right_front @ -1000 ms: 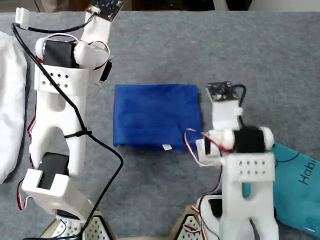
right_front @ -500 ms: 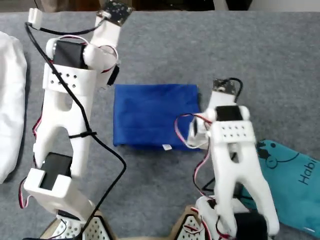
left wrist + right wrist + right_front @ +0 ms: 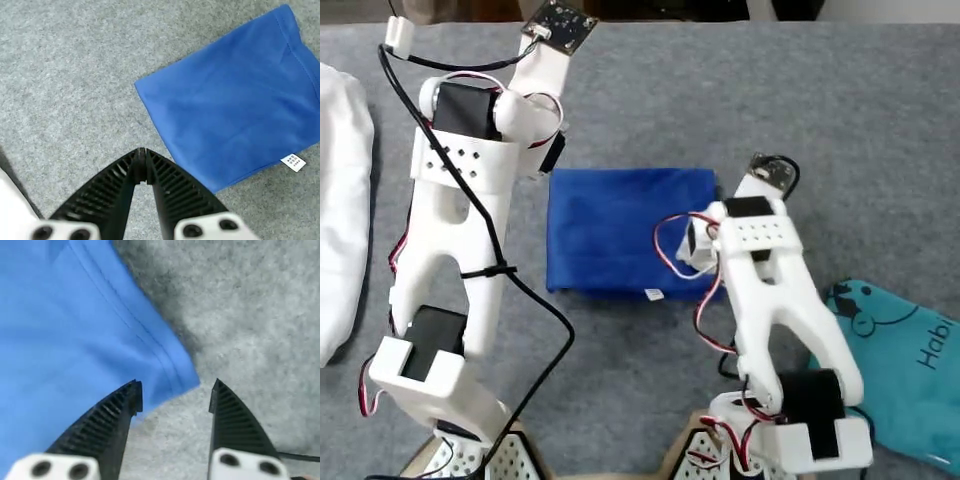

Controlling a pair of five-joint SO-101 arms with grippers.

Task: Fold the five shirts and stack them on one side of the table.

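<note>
Left gripper (image 3: pixel 142 159): fingers closed tip to tip, holding nothing. It hangs over bare grey table (image 3: pixel 840 110), just beside one corner of the folded blue shirt (image 3: pixel 625 230) and apart from the cloth.

Right gripper (image 3: pixel 175 388): fingers spread open, gripping nothing. One finger is over the blue fabric and the other over the table, with a hemmed corner of the shirt between them. Contact with the cloth cannot be determined.

The blue shirt lies flat as a neat rectangle at the centre of the high view, a small white tag (image 3: pixel 653 294) showing at its lower edge.

A white shirt (image 3: pixel 340 200) lies at the left edge of the frame. A teal shirt (image 3: pixel 900 370) lies at the lower right, well apart from the blue one.
</note>
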